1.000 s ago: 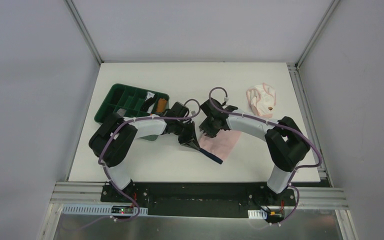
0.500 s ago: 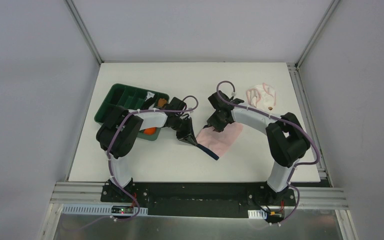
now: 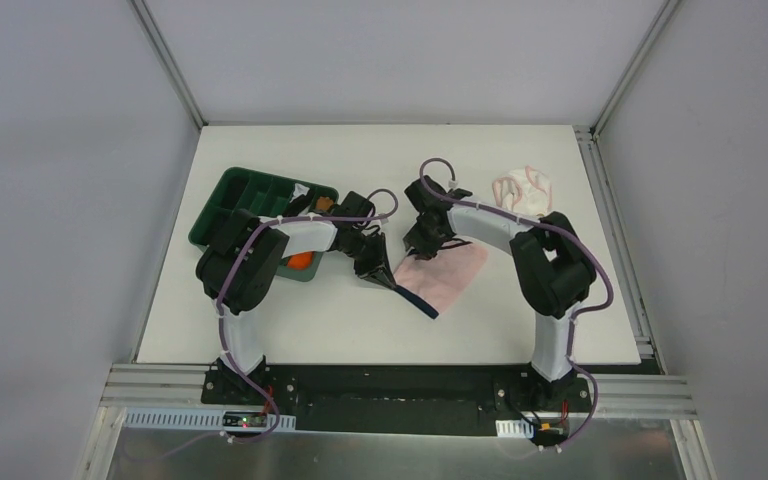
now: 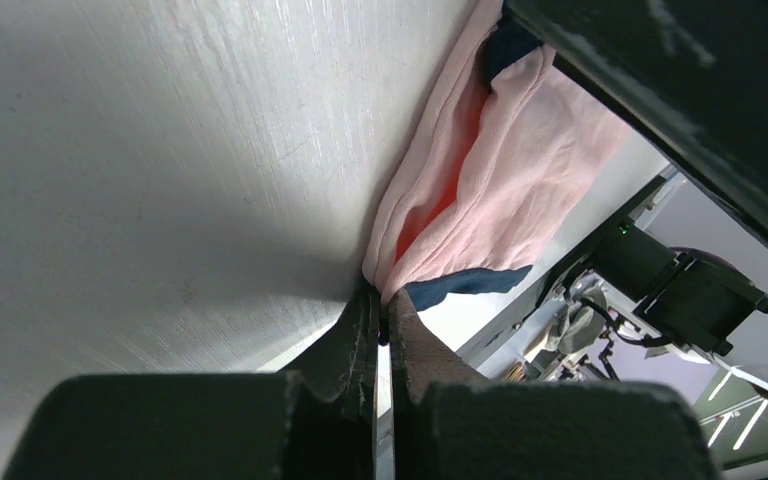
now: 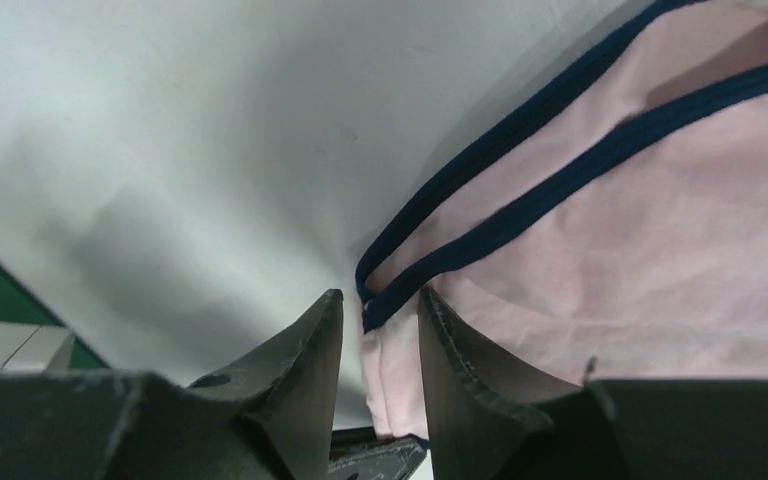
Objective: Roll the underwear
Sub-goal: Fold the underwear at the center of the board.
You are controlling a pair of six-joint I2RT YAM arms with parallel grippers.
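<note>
The pink underwear with navy edging lies flat on the white table, mid-table. My left gripper is shut on its left corner; in the left wrist view the closed fingertips pinch the pink fabric at the table surface. My right gripper sits at the cloth's far-left corner. In the right wrist view its jaws stand apart, straddling the navy-edged corner, with a gap showing beside the fabric. The paler pink-white underwear lies crumpled at the far right.
A dark green compartment tray stands at the left, behind my left arm, with an orange cloth near its front edge. Grey walls close in the table on three sides.
Both grippers shifted a little toward the far side, and the pink underwear slid with them. The right arm's elbow swung inward. The left gripper's jaws stayed shut; the right gripper's jaws narrowed slightly.
</note>
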